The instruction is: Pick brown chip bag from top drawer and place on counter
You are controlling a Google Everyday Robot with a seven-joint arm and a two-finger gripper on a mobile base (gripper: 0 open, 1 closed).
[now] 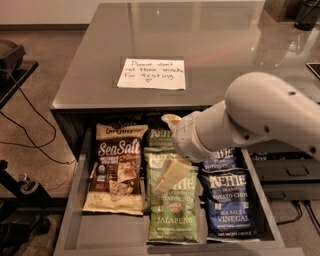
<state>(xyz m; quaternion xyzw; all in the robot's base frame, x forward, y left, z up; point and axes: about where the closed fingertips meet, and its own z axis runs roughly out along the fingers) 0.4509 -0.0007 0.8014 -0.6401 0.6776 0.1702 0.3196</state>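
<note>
The brown chip bag (pixel 117 170), dark brown and tan with white "Sea Salt" lettering, lies flat at the left side of the open top drawer (pixel 74 205). My gripper (pixel 170 175) hangs over the middle of the drawer, above a green jalapeno bag (pixel 172 217) and just right of the brown bag. It does not touch the brown bag. The white arm reaches in from the right and hides part of the drawer's back. The grey counter (pixel 225 45) lies behind the drawer and bears a white handwritten note (pixel 151 74).
Blue Kettle bags (pixel 227 205) fill the drawer's right side, with more green bags behind the front one. Black cables and a stand (pixel 20 185) are on the floor at left. A dark object (pixel 306 14) stands at the counter's far right corner.
</note>
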